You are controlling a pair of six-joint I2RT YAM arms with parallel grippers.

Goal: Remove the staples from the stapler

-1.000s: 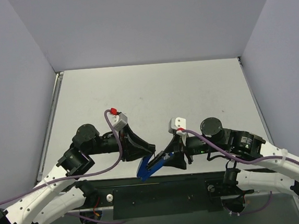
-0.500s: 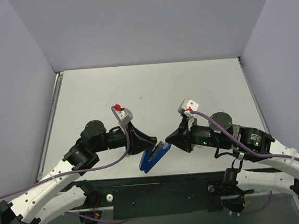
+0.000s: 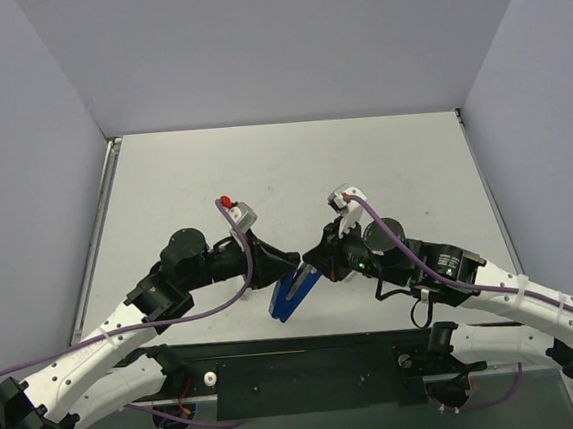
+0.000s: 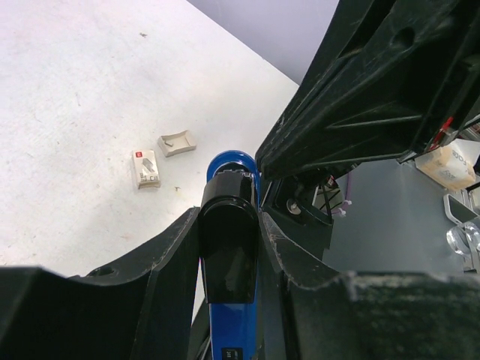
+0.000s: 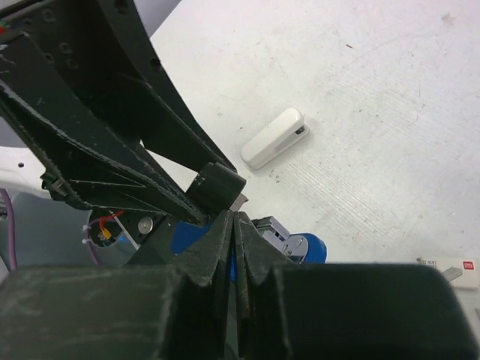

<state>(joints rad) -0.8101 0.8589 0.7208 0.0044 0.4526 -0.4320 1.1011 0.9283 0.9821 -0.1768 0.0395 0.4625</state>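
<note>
The blue stapler point(image 3: 294, 296) with its black end point(image 4: 228, 247) is held in the air between both grippers, near the table's front edge. My left gripper point(image 3: 289, 265) is shut on its black end, one finger on each side point(image 4: 229, 217). My right gripper point(image 3: 312, 263) meets it from the right. Its jaws point(image 5: 232, 217) are pressed together with no blue part of the stapler between them. The stapler's metal magazine point(image 5: 273, 229) and round blue end point(image 5: 309, 246) show beside the right fingers. No staples can be made out.
A small white box with a red mark point(image 4: 146, 168) and a pale open tray point(image 4: 176, 142) lie on the table below. A small white oblong object point(image 5: 274, 137) and the same red-marked box point(image 5: 450, 271) lie in the right wrist view. The black base plate point(image 3: 310, 373) is close in front.
Both grippers have moved away from the near edge, carrying the stapler farther in. The right wrist has turned.
</note>
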